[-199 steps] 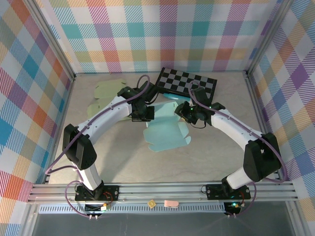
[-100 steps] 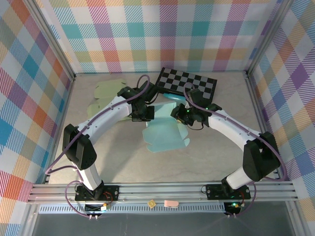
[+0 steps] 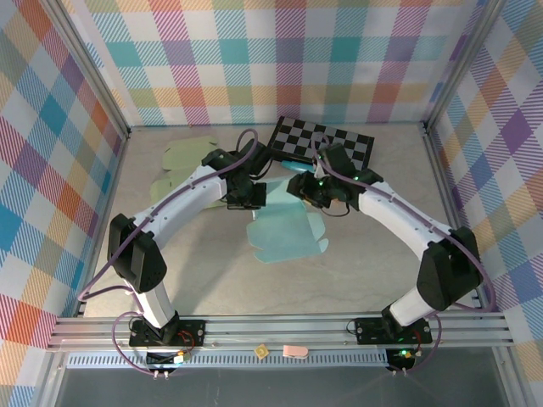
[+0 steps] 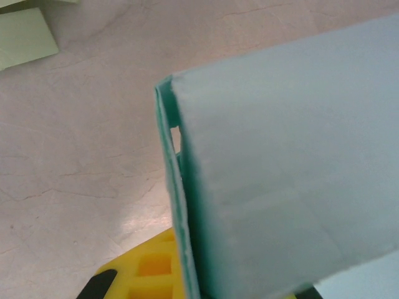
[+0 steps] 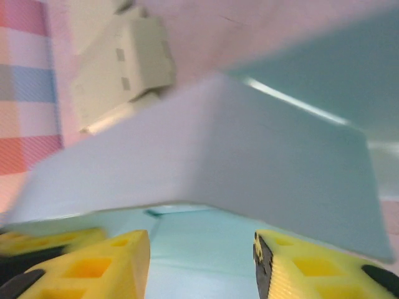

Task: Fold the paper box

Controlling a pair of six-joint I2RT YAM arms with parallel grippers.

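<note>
Blue box half folded, middle of table.
Left claw pinches a doubled wall; right claw is spread, a raised flap just ahead. We'd say: hold the pinch firm, press the flap squarely along its crease, no crumpling.

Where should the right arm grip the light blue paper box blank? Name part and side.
Probably the raised flap of the light blue paper box blank at its free edge, from the right: it stands off the table, so jaws can straddle it, opposite the left gripper.
</note>
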